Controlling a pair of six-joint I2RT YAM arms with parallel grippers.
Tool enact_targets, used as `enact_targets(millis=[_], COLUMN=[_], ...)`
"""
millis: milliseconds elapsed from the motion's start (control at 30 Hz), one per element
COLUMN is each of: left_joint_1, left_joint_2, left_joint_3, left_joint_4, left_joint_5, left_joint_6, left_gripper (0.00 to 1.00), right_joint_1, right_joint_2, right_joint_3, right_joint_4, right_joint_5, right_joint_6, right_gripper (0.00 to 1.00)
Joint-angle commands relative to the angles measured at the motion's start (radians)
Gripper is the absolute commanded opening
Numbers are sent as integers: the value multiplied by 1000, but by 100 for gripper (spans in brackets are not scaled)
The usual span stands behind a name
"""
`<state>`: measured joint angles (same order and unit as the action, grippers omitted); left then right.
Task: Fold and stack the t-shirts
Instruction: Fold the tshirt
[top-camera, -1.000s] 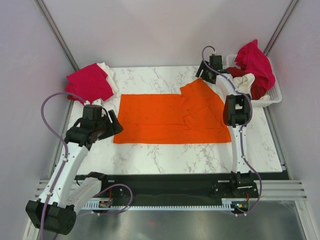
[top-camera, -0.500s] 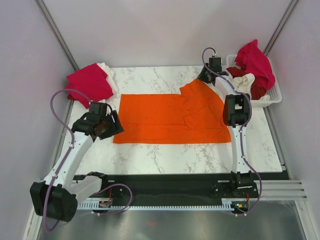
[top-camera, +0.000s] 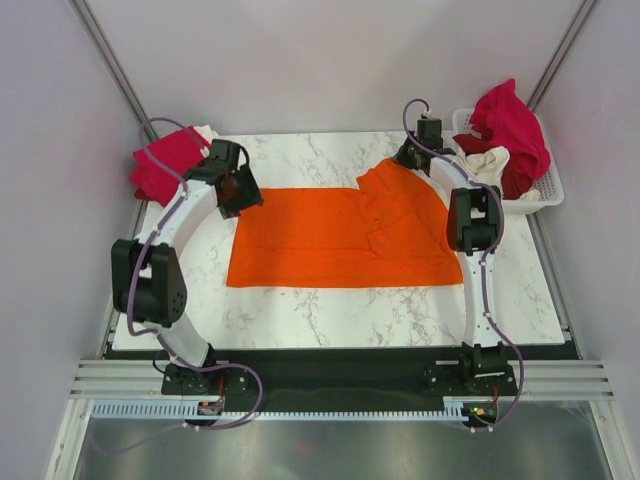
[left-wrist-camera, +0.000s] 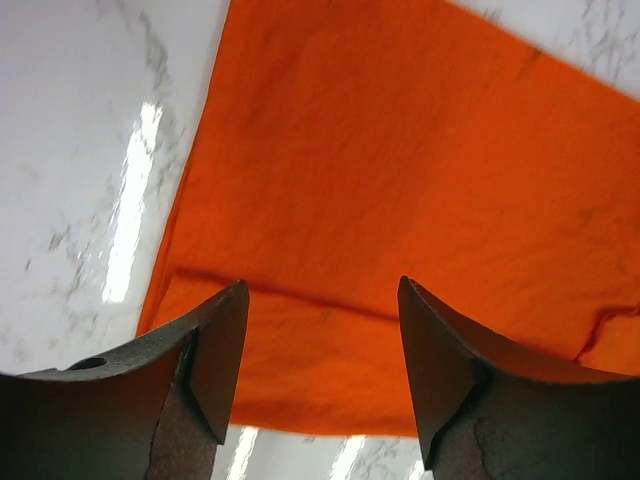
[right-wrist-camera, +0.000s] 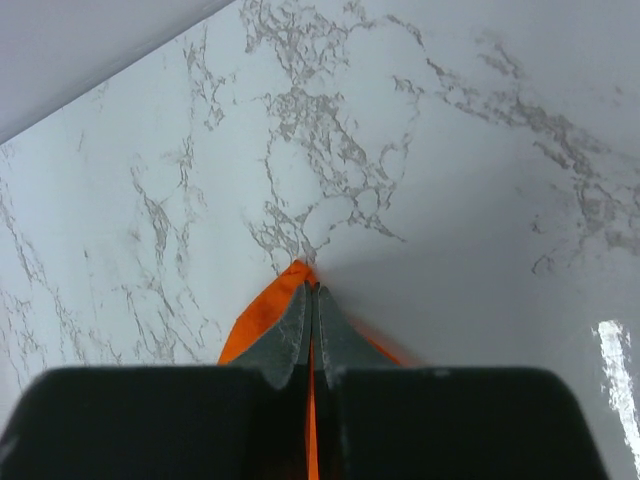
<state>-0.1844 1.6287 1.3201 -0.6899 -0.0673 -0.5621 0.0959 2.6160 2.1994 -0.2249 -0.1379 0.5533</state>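
Note:
A bright orange t-shirt lies spread flat on the marble table, its right part folded over. My right gripper is at the shirt's far right corner. In the right wrist view the gripper is shut, with a peak of orange cloth pinched between the fingers. My left gripper hovers over the shirt's far left corner. In the left wrist view it stands open above the orange cloth, holding nothing.
A folded crimson-pink t-shirt lies on a white one at the table's far left corner. A white slotted basket at the far right holds a crimson shirt, a cream one and a dark red one.
My left arm swung from the shirt's left edge up to its far left corner. My right gripper closed on the far right corner of the orange shirt.

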Motion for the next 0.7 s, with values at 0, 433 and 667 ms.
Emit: enact_targets(millis=[0,433,667], left_joint_1=[10,57,60], left_joint_2=[130,506,599], left_joint_3=[178,536,603], left_joint_4=[79,76,76], left_joint_5=[-15,-143,-157], left_joint_6=[-10,116,151], left_gripper=[68,63,63], right_joint_1=[7,-7,-21], right_joint_2=[-65,-105,-114], right_joint_3=[-81,-167,-198], right_joint_4=[18,75,104], right_joint_5=[-9,-54,-83], right_joint_6=[-18,8,23], right_gripper=[0,0,0])
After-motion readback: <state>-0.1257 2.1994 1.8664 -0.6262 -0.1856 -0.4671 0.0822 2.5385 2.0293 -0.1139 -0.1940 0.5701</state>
